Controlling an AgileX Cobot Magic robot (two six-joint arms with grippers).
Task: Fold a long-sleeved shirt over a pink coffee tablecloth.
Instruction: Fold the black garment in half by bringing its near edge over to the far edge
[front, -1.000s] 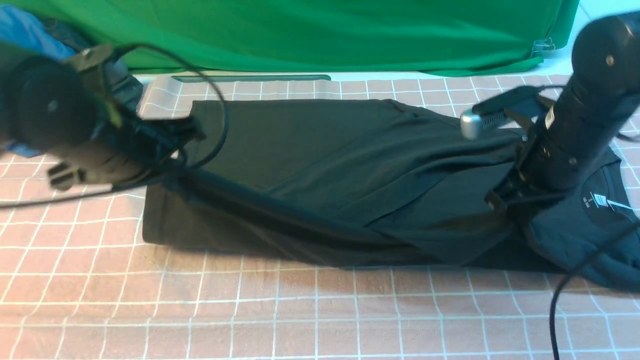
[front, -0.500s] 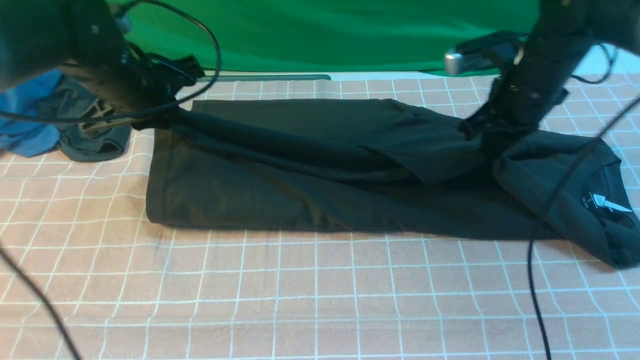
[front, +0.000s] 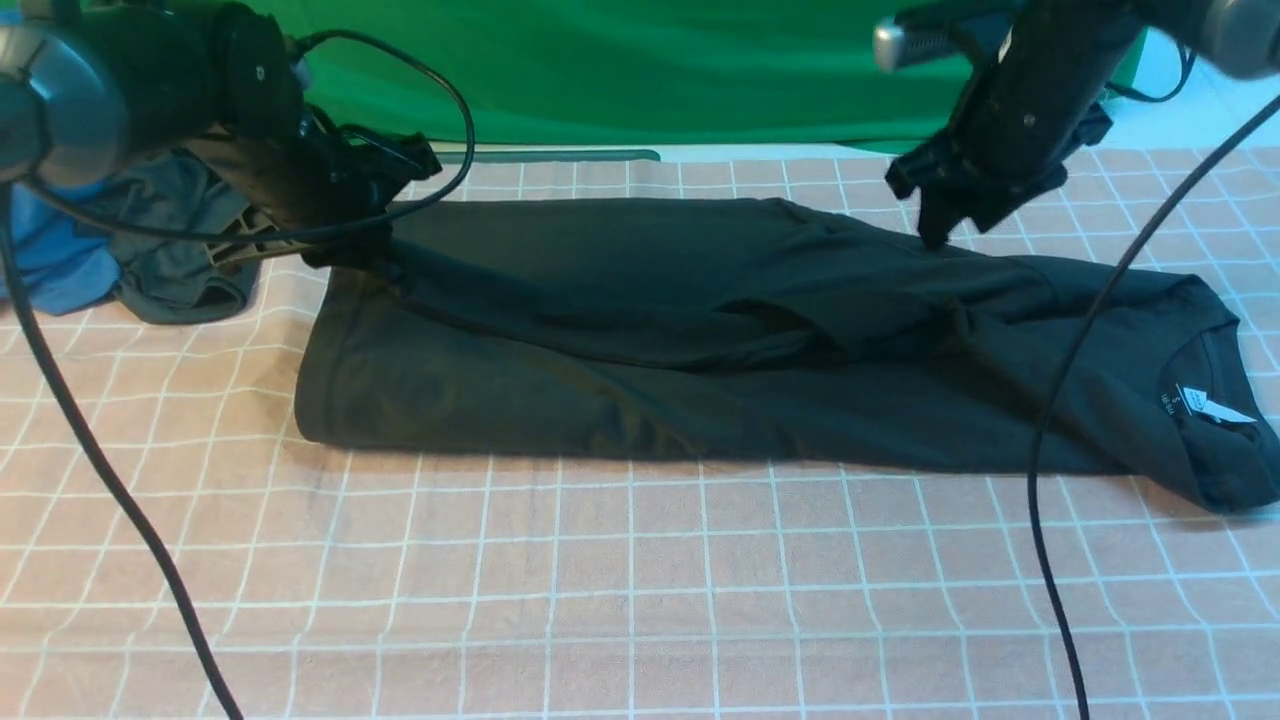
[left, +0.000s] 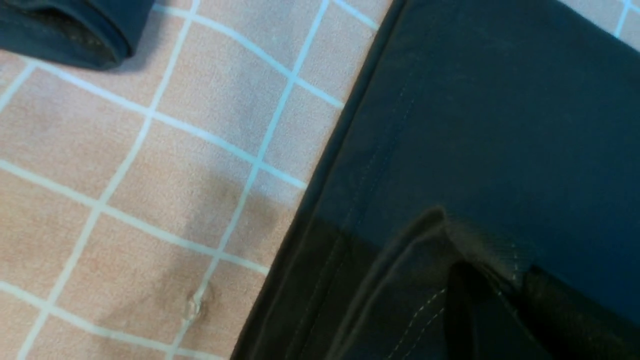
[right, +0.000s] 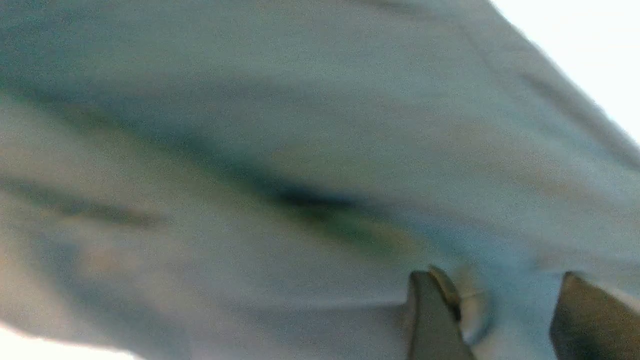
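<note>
Two grippers attend one long-sleeved shirt (front: 640, 400), which lies on the one pink coffee tablecloth (front: 600, 580) with its long axis running left to right, hem left, collar right. The left gripper (front: 352, 250) sits at the far-left hem corner and looks clamped on a pinch of cloth there. The right gripper (front: 935, 222), nearer the collar end, hangs just above the far edge, jaws apart and holding nothing. One grey garment (front: 180, 280) and one blue garment (front: 50, 270) lie far left, and one green cloth (front: 650, 70) lies behind.
</note>
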